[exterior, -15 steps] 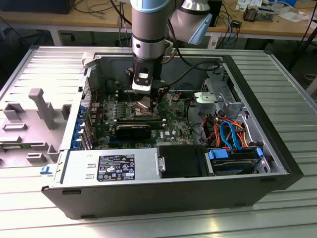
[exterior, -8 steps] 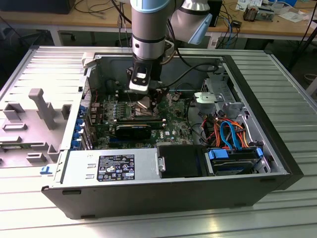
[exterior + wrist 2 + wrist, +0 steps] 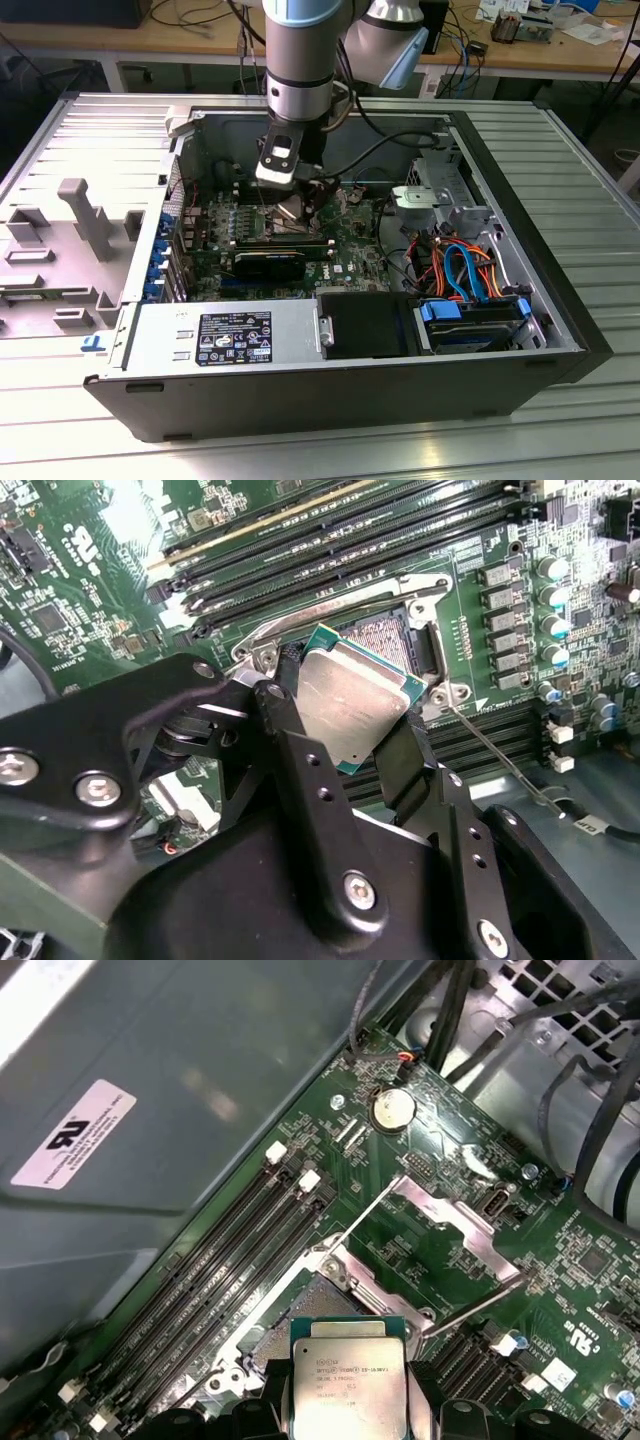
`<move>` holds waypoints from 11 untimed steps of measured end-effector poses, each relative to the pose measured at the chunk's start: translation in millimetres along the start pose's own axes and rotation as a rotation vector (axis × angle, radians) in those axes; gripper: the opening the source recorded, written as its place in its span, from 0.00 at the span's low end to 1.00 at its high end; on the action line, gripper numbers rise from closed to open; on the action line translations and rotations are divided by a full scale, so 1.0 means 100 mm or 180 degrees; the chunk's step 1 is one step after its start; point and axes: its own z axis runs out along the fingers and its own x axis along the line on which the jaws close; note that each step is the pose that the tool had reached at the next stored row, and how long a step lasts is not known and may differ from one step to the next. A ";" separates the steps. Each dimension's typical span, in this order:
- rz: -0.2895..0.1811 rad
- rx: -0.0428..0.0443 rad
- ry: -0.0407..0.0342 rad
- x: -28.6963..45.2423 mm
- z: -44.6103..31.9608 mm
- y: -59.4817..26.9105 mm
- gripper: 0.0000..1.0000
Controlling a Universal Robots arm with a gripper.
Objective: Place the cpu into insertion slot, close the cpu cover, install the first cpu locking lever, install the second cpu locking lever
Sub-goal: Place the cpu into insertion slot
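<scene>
Zero of four steps done: gripper (image 3: 348,708) clamped on cpu (image 3: 352,695), tilted just above slot (image 3: 395,640); cover (image 3: 452,1222) open, levers (image 3: 472,1304) unlatched.

Grey arm (image 3: 298,70), blue caps (image 3: 402,58), black hand (image 3: 350,718), silver screws (image 3: 358,890)

arm (image 3: 298,60): near vertical, wrist down | hand (image 3: 350,708): two fingers (image 3: 300,750) clamped on cpu (image 3: 350,1385) edges
</scene>
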 end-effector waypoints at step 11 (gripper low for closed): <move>0.0213 -0.0004 -0.0002 0.000 0.007 0.000 0.54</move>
